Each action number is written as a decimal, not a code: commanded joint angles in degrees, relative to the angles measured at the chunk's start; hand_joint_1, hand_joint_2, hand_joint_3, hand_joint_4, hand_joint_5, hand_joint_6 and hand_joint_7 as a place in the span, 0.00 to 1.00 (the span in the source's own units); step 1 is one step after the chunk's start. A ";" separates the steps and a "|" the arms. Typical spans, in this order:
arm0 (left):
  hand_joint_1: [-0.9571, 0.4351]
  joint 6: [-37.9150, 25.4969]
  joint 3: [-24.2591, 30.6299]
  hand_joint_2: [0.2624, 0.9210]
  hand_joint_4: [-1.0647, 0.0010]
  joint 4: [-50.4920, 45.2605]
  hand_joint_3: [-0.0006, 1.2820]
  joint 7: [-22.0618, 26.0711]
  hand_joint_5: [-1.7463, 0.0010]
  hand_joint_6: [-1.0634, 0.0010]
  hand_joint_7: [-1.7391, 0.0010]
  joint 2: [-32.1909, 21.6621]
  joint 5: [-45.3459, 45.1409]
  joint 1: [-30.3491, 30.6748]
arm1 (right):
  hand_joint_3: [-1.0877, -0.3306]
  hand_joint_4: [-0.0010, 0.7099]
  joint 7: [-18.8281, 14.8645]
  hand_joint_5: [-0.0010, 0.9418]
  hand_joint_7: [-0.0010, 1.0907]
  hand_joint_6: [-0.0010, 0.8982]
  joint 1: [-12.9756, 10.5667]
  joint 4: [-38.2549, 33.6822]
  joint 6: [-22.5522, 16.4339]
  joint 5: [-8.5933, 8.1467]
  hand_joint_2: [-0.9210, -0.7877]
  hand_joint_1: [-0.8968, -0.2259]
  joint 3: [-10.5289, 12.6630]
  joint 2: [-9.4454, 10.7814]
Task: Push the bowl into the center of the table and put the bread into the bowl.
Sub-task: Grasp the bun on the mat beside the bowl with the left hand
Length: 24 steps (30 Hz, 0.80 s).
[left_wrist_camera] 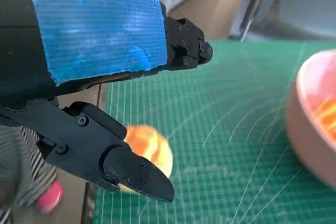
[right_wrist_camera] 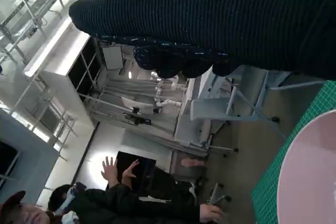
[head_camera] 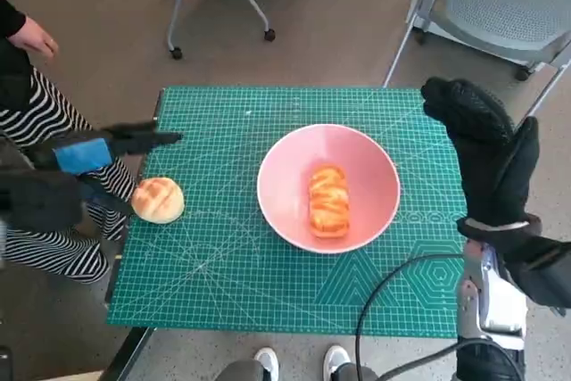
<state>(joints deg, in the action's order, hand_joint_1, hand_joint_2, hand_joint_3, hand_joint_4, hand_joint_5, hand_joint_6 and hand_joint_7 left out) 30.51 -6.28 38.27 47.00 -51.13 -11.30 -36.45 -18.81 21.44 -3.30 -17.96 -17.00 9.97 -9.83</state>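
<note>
Right hand nearest, raised beside pink bowl, grasp unclear. Glazed bread inside. Round bun at mat edge; left hand spread, apparently empty.

My head view is evenly bright with soft shadows (edges bend slightly); my left wrist view blurs the bowl; ceiling strips glare upper left behind my right hand.

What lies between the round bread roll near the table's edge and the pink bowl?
Only bare green cutting mat separates the round bread roll from the pink bowl, as the head view shows.
</note>
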 commanded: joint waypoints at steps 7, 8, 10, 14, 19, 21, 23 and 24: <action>0.39 -1.21 -4.23 0.73 0.98 7.05 0.00 -2.32 1.00 0.81 0.98 2.88 -5.59 -2.81 | 0.51 0.28 -0.46 0.00 0.46 0.13 -0.82 -0.96 0.21 -0.40 0.00 0.33 0.12 -0.47; 0.41 -1.82 -5.05 0.73 0.98 8.39 0.00 -3.09 1.00 0.81 0.98 3.60 -6.76 -3.36 | 0.51 0.28 -0.42 0.00 0.46 0.13 -0.78 -1.01 0.19 -0.39 0.00 0.33 0.15 -0.53; 0.45 -2.31 -6.07 0.72 0.97 10.52 0.00 -4.10 1.00 0.80 0.98 4.59 -8.04 -4.26 | 0.51 0.28 -0.36 0.00 0.46 0.13 -0.70 -1.06 0.22 -0.42 0.00 0.33 0.18 -0.62; 0.52 -2.99 -7.81 0.73 0.95 14.08 0.01 -6.04 0.99 0.80 0.99 6.35 -10.09 -5.58 | 0.51 0.28 -0.27 0.00 0.46 0.13 -0.70 -0.92 0.27 -0.45 0.00 0.33 0.20 -0.70; 0.60 -3.17 -9.85 0.74 0.88 17.91 0.01 -8.32 0.99 0.78 0.99 8.13 -12.53 -6.65 | 0.51 0.28 -0.05 0.00 0.46 0.13 -0.88 -0.51 0.37 -0.35 0.00 0.32 0.20 -0.72; 0.63 -3.39 -10.76 0.75 0.84 19.61 0.01 -9.28 0.99 0.77 0.99 8.85 -13.61 -7.21 | 0.51 0.28 0.03 0.00 0.46 0.13 -0.94 -0.40 0.42 -0.32 0.00 0.32 0.21 -0.72; 0.65 -3.47 -11.58 0.76 0.81 21.06 0.01 -10.33 0.99 0.75 0.99 9.42 -14.55 -7.68 | 0.51 0.29 0.09 0.00 0.46 0.13 -1.02 -0.28 0.43 -0.28 0.00 0.31 0.22 -0.71; 0.66 -3.68 -11.97 0.76 0.79 21.80 0.01 -10.97 0.99 0.74 0.99 9.76 -15.08 -7.90 | 0.51 0.29 0.11 0.00 0.46 0.13 -1.14 -0.16 0.38 -0.24 0.00 0.31 0.21 -0.69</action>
<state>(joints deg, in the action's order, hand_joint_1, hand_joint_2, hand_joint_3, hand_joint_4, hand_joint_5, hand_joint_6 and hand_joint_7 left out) 27.46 -16.81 57.62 37.26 -42.45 -24.52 -43.29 -18.82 21.45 -3.39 -18.10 -17.69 10.21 -10.27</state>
